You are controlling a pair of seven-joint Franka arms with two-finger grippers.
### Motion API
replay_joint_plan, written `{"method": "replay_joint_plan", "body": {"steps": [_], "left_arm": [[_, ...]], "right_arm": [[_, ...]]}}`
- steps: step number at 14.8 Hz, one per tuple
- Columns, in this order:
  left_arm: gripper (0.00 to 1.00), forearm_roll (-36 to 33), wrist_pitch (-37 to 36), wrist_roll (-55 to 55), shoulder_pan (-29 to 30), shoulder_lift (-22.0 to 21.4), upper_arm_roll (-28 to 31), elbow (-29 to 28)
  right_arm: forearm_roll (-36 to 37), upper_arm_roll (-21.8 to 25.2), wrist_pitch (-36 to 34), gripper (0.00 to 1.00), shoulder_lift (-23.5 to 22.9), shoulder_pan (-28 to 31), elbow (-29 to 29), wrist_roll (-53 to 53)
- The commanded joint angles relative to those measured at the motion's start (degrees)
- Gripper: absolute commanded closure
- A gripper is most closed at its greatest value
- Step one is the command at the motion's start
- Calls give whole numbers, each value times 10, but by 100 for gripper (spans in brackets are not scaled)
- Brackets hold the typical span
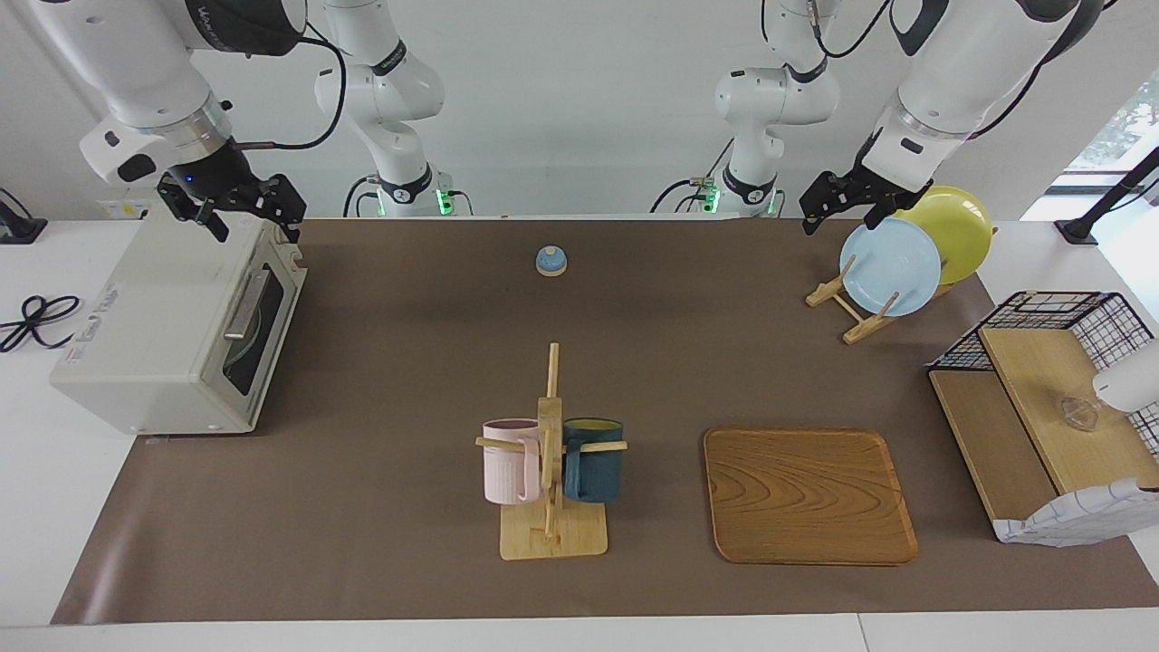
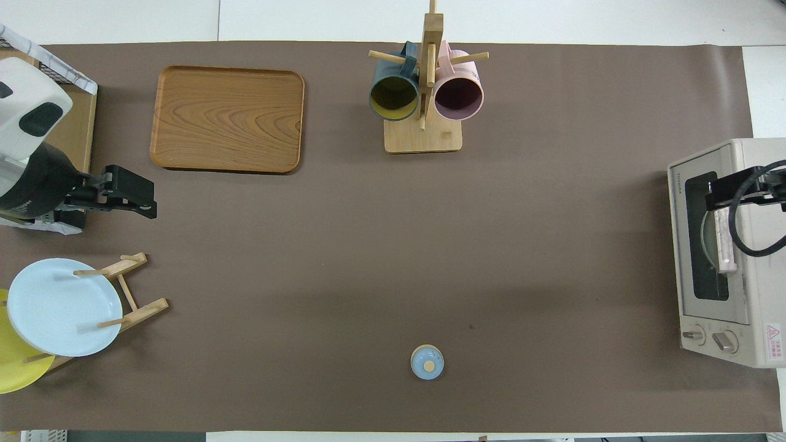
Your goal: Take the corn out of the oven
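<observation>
The toaster oven (image 1: 172, 335) sits at the counter's right-arm end, door shut, the corn possibly the pale shape behind its dark glass — the right gripper (image 1: 249, 213) hovers over its top edge, fingers spread, while the left gripper (image 1: 847, 210) waits above the plate rack (image 1: 847, 312), fingers parted.

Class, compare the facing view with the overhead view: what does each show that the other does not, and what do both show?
Only the facing view shows both arms' bases. Only the overhead view shows the oven's two knobs. Both show the oven door shut, no corn visible, the wooden tray, the plate rack, and the left gripper near it.
</observation>
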State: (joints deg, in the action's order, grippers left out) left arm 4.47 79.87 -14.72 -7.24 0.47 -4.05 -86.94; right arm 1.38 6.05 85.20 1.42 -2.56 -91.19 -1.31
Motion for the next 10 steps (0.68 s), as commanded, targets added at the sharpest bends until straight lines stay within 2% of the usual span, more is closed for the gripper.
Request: {"method": "replay_joint_plan", "body": {"steps": [1,10], "left_arm": [[0,4,-5,0,6,-13,-3,-12],[0,4,-5,0,6,-13,-3,-12]], "right_arm": [[-2,-6,1,0,9,6,-9,3],[-2,-6,1,0,10,7,-14,1]]}}
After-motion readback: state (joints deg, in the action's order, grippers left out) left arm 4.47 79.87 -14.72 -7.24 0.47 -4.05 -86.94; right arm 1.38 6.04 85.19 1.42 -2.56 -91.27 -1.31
